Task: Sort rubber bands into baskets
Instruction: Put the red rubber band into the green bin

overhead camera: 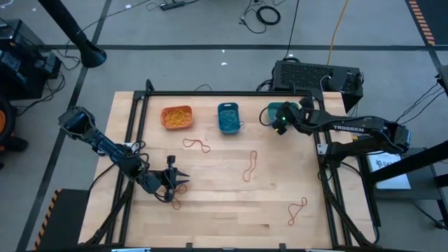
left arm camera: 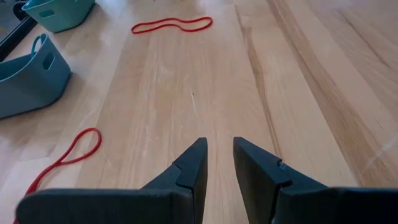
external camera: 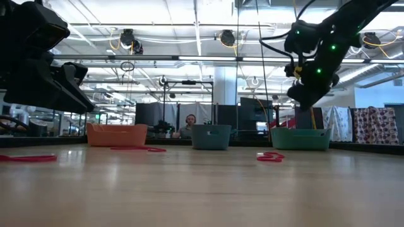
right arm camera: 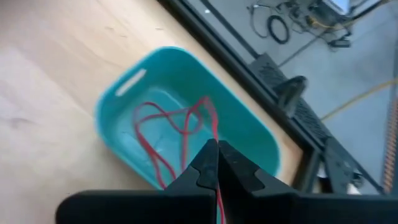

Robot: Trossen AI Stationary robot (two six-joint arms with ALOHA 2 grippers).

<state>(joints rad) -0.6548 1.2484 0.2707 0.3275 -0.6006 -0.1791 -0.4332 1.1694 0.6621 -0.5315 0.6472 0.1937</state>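
Three baskets stand in a row at the table's far side: orange [overhead camera: 176, 117] with yellow bands, blue [overhead camera: 229, 117] with blue bands, teal [right arm camera: 134, 93]. My right gripper [right arm camera: 217, 152] is over the teal basket [overhead camera: 271, 112], shut on a red rubber band [right arm camera: 168, 134]. My left gripper [left arm camera: 219, 144] is open and empty, low over bare wood at the near left [overhead camera: 182, 180]. Loose red bands lie flat on the table [overhead camera: 197, 144], [overhead camera: 250, 166], [overhead camera: 297, 208], and one lies beside my left gripper [left arm camera: 62, 158]. My right gripper pinches a strand of the red band [right arm camera: 214, 129] between its two fingertips, coming from above and slanting down. The band hangs below the fingers into the teal basket. Its loops [right arm camera: 149, 143] reach the basket's floor.
A black frame rail [overhead camera: 224, 93] runs behind the baskets, with a black box [overhead camera: 318, 75] past the far right corner. The table's middle and near side are open wood between the loose bands. In the low view a person [external camera: 190, 126] sits far off in the room.
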